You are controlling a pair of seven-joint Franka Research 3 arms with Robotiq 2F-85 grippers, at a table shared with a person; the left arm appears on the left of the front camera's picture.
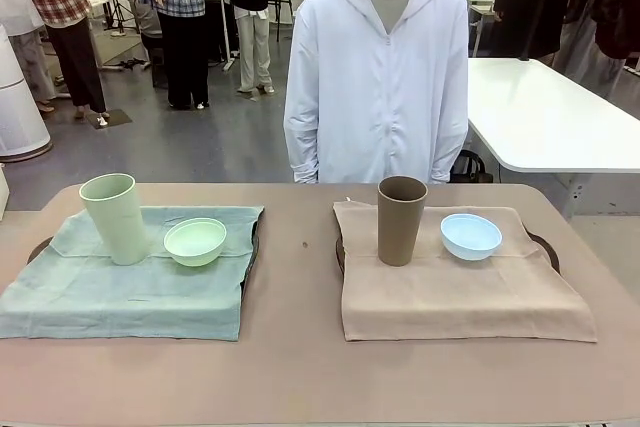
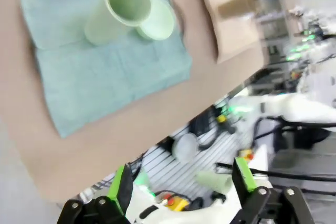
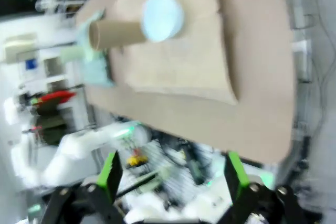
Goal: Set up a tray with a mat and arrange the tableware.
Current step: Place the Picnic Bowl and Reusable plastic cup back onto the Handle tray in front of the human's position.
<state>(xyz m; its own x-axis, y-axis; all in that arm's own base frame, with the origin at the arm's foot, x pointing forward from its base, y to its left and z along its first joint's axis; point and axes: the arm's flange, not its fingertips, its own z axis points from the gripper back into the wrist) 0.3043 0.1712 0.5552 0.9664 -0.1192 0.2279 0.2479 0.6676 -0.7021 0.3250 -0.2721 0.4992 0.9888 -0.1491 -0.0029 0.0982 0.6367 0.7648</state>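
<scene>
You have the pale green tumbler (image 1: 113,215) standing upright on the green mat (image 1: 130,282), with the pale green bowl (image 1: 195,241) just beside it toward the middle of the surface (image 1: 300,367). The mat drapes over a dark tray (image 1: 40,247) whose rim peeks out at the edges. On the other side, the brown tumbler (image 1: 401,219) stands upright on the beige mat (image 1: 460,297), the light blue bowl (image 1: 470,236) near it, and a second dark tray (image 1: 545,247) shows under that mat. A person in a white jacket (image 1: 380,77) stands at the far edge. Your left gripper (image 2: 181,184) hangs spread wide, holding nothing, off the near edge of the surface; your right gripper (image 3: 170,174) is likewise wide apart and empty.
</scene>
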